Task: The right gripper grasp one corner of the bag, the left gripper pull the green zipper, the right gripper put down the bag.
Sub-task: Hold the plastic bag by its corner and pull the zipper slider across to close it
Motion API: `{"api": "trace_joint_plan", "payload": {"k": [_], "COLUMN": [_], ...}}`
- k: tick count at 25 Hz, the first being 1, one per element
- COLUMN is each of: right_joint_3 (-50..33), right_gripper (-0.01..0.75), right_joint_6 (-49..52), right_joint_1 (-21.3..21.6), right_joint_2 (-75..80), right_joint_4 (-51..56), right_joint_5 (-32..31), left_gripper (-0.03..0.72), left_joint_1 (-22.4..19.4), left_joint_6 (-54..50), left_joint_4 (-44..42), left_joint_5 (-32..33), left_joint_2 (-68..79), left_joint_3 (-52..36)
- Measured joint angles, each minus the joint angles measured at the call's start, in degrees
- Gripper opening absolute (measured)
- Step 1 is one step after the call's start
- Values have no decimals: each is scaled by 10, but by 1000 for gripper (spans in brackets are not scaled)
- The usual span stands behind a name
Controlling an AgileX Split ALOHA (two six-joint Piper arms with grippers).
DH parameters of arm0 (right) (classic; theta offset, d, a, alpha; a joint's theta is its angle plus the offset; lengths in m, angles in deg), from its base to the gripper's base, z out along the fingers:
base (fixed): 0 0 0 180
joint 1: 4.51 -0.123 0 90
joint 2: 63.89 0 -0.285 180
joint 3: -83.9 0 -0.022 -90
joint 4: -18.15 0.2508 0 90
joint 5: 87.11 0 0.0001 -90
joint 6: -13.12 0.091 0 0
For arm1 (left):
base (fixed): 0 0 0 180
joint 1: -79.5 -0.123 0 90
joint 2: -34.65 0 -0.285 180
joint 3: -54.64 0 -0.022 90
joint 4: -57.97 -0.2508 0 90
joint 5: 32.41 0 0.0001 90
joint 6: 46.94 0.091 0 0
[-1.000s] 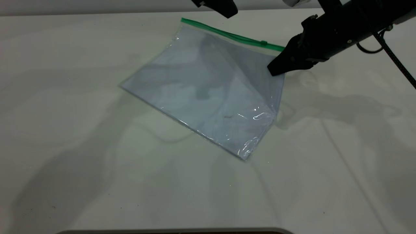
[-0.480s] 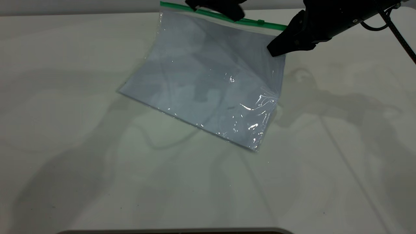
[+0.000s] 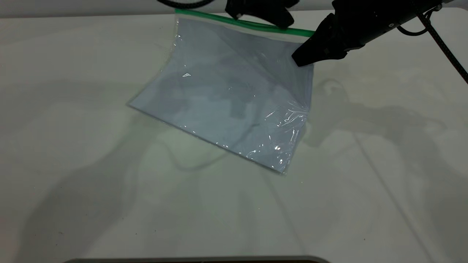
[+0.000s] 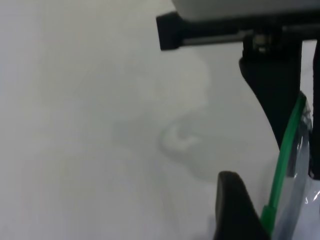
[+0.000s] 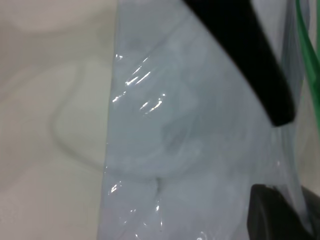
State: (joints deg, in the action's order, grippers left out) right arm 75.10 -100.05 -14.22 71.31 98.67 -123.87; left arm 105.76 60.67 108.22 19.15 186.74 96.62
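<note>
Exterior view: bag (image 3: 234,91) tilted, green zipper (image 3: 241,24) uppermost, right hand (image 3: 303,58) clamped on corner.

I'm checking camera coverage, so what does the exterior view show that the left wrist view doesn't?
Only the exterior view shows the whole flat clear plastic bag of white paper and its lower edge on the white table. Both views show part of the black left claw by the strip. Both show the thin green zipper strip.
</note>
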Motion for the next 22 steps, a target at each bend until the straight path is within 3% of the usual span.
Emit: {"api": "trace_joint_plan", "payload": {"k": [22], "right_joint_3": [0], "right_gripper": [35], "right_joint_6": [0], "right_joint_1": [0], "right_joint_2": [0], "right_joint_4": [1], "right_joint_5": [3], "left_gripper": [463], "left_joint_1": [0], "left_joint_6": [0], "left_joint_4": [1], "left_joint_5": [-31], "left_joint_2": [28], "left_joint_3": [0]}}
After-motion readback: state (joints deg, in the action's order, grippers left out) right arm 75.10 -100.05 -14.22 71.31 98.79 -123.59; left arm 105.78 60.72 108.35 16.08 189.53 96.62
